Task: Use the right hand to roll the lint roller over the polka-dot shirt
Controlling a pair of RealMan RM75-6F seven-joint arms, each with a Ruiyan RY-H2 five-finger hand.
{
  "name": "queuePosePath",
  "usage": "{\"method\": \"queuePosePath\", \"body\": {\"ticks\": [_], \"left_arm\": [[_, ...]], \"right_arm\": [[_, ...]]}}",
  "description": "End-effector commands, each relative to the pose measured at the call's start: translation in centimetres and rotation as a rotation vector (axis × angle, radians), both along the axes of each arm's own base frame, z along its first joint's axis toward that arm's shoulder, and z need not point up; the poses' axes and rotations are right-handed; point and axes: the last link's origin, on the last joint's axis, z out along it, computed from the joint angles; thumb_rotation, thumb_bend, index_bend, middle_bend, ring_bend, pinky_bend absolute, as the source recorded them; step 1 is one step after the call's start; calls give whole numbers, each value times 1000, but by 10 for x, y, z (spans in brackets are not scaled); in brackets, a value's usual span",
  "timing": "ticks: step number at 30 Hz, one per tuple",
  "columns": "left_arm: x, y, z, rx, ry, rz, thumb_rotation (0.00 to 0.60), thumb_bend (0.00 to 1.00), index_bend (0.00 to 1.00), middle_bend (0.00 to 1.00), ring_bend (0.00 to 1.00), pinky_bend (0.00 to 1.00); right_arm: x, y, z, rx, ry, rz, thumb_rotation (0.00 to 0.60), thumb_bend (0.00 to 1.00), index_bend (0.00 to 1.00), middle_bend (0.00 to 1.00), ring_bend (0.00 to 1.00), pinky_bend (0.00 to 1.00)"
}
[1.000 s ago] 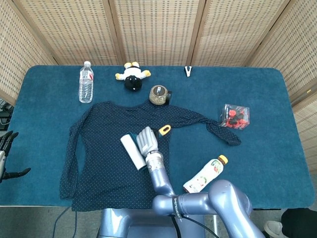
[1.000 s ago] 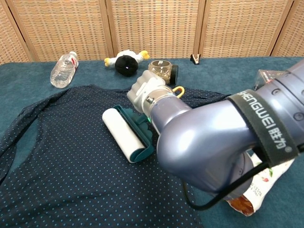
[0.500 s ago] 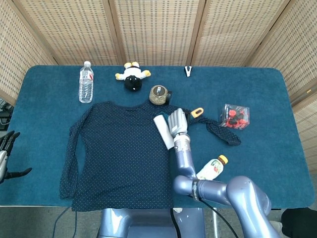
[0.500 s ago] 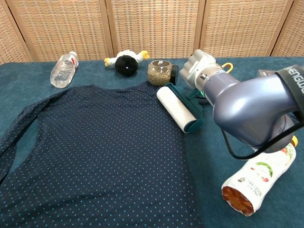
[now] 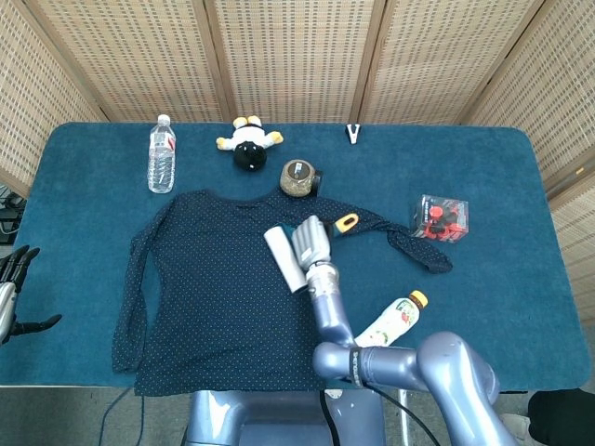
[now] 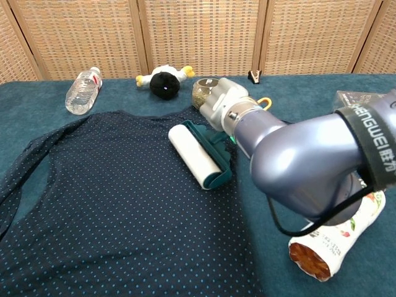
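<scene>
A: Where is the roller (image 5: 284, 259)?
B: On the shirt (image 5: 214, 288), toward its right edge and below the collar. The white drum lies flat on the dotted cloth, tilted on a diagonal, in its teal frame.
A: And the right hand (image 5: 311, 241)?
B: Its fingers are wrapped around the handle; the handle's yellow loop end (image 6: 265, 100) sticks out past the hand.
A: The left hand (image 5: 11, 283)?
B: At the table's (image 5: 521, 279) left edge, holding nothing. Its dark fingers look spread.
A: Anything near the roller?
B: A jar (image 6: 205, 93) lies just behind the hand. 1 juice bottle (image 5: 390, 324) lies by the right forearm, off the shirt.
</scene>
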Motion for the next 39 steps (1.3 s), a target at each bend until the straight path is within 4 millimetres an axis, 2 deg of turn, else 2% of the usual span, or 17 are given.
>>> {"method": "queuePosePath", "body": {"ticks": [1, 4, 10, 17, 18, 19, 20, 22, 24, 26, 29, 35, 36, 37, 39], "left_arm": [[0, 0, 0, 0, 0, 0, 600, 0, 0, 0, 0, 0], [0, 0, 0, -1, -1, 0, 600, 0, 0, 0, 0, 0], [-1, -1, 1, 4, -2, 1, 600, 0, 0, 0, 0, 0], [-2, -1, 2, 5, -5, 1, 600, 0, 0, 0, 0, 0], [-1, -1, 2, 5, -5, 1, 600, 0, 0, 0, 0, 0], [-1, -1, 2, 4, -5, -1, 600, 0, 0, 0, 0, 0], [-1, -1, 2, 4, -5, -1, 600, 0, 0, 0, 0, 0], [0, -1, 2, 3, -5, -4, 600, 0, 0, 0, 0, 0], [1, -3, 2, 2, -6, -9, 600, 0, 0, 0, 0, 0], [2, -4, 3, 5, -8, -15, 600, 0, 0, 0, 0, 0], [4, -7, 5, 15, -12, -25, 600, 0, 0, 0, 0, 0], [8, -15, 12, 42, -27, -59, 600, 0, 0, 0, 0, 0], [8, -17, 12, 42, -28, -63, 600, 0, 0, 0, 0, 0], [9, -18, 12, 42, -29, -71, 600, 0, 0, 0, 0, 0], [11, -21, 13, 44, -29, -83, 600, 0, 0, 0, 0, 0]], "right_arm": [[16, 14, -11, 38, -14, 32, 600, 926, 748, 1000, 1000, 1000], [32, 28, -21, 74, -37, 55, 600, 926, 749, 1000, 1000, 1000], [49, 40, -32, 99, -61, 71, 600, 926, 748, 1000, 1000, 1000], [46, 39, -34, 97, -82, 52, 600, 908, 728, 1000, 1000, 1000], [44, 38, -32, 96, -88, 44, 600, 846, 692, 1000, 1000, 1000], [40, 36, -30, 93, -97, 30, 600, 685, 593, 1000, 1000, 1000], [39, 36, -29, 93, -101, 25, 600, 431, 437, 1000, 1000, 1000], [34, 33, -25, 90, -121, 2, 600, 86, 170, 1000, 1000, 1000], [28, 32, -17, 95, -172, -30, 600, 1, 60, 1000, 1000, 1000], [22, 31, -9, 94, -211, -43, 600, 0, 2, 1000, 1000, 1000], [12, 29, 9, 80, -267, -48, 600, 0, 0, 1000, 1000, 1000], [-29, 26, 73, 34, -453, -4, 600, 0, 0, 991, 1000, 1000], [-36, 27, 80, 42, -483, 13, 600, 0, 0, 954, 990, 1000], [-48, 27, 92, 46, -531, 22, 600, 0, 0, 873, 948, 973], [-71, 30, 110, 58, -590, 20, 600, 0, 0, 617, 748, 777]]}}
